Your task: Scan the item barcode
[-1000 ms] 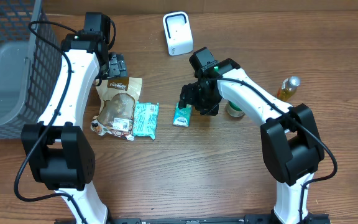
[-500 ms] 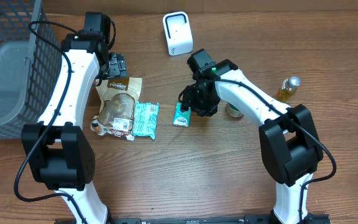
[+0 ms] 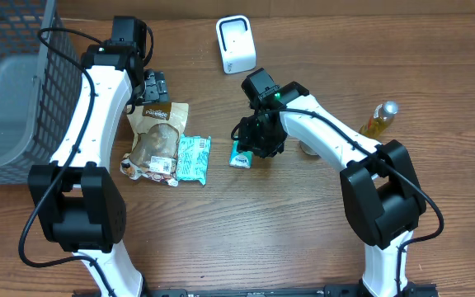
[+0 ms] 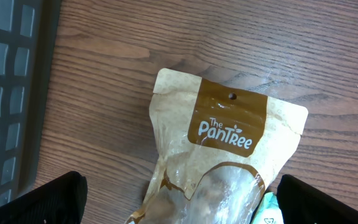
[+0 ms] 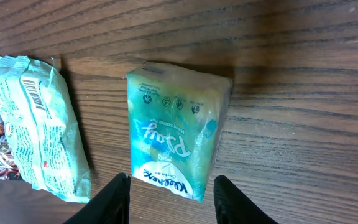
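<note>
Centrally on the bench (image 3: 221, 239) lies the tissue pack (image 5: 178, 146), a small soft rectangular block in glossy film. Its colour shades from teal at the edges to pale green at the middle. White script lettering runs along its top face, with a row of small printed symbols near one short end. It lies flat, one short end pointing to the near edge. The right gripper (image 5: 174, 186) stands over that end. Its jaws sit one on either side of the pack and very close to it; whether they press on the film cannot be told. Just to the pack's left is a mint-green packet (image 5: 36, 124), crinkled, with a barcode on its upper face. Touching that packet's left side is a brown pouch (image 4: 229, 149) with a darker band marked "The PanTree". The left gripper (image 4: 179, 186) hangs over the pouch's top edge, its jaws spread wide and holding nothing. A white scanner (image 3: 236, 44) stands near the far edge, well apart from the pack. A dark wire basket (image 3: 7, 82) fills the far left corner. A bottle (image 3: 382, 117) with yellow contents stands toward the right edge.
</note>
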Available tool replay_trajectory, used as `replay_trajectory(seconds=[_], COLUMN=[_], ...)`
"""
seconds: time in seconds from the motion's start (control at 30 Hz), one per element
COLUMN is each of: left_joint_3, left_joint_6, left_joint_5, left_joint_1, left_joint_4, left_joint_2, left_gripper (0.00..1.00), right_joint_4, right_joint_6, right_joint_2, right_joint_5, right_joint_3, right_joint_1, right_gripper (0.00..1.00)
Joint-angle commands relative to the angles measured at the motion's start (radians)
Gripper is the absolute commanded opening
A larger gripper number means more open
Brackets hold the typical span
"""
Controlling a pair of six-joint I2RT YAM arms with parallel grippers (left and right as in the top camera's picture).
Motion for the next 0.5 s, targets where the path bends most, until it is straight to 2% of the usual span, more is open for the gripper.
replay_trajectory(seconds=[0.0, 0.2, 0.33, 0.47], left_joint_3=[0.012, 0.012, 0.012, 0.012], left_joint_6=[0.0, 0.0, 0.0, 0.0], left_joint_5=[-0.013, -0.013, -0.013, -0.013], left_joint_1=[-0.006, -0.006, -0.006, -0.006], left_joint_4=[0.002, 0.002, 0.002, 0.002], left_joint_2=[-0.004, -0.004, -0.004, -0.004], left_gripper=[1.0, 1.0, 1.0, 1.0], right_joint_4=[0.005, 0.032, 0.036, 0.064], right_joint_6=[0.0, 0.004, 0.08, 0.082], right_joint_2=[0.007, 0.007, 0.007, 0.007], right_joint_5=[0.01, 0.017, 0.085, 0.084], right_joint_3=[-0.018, -0.038, -0.054, -0.084], right_joint_1=[0.005, 0.004, 0.004, 0.004], right_gripper=[0.4, 0.38, 0.38, 0.37])
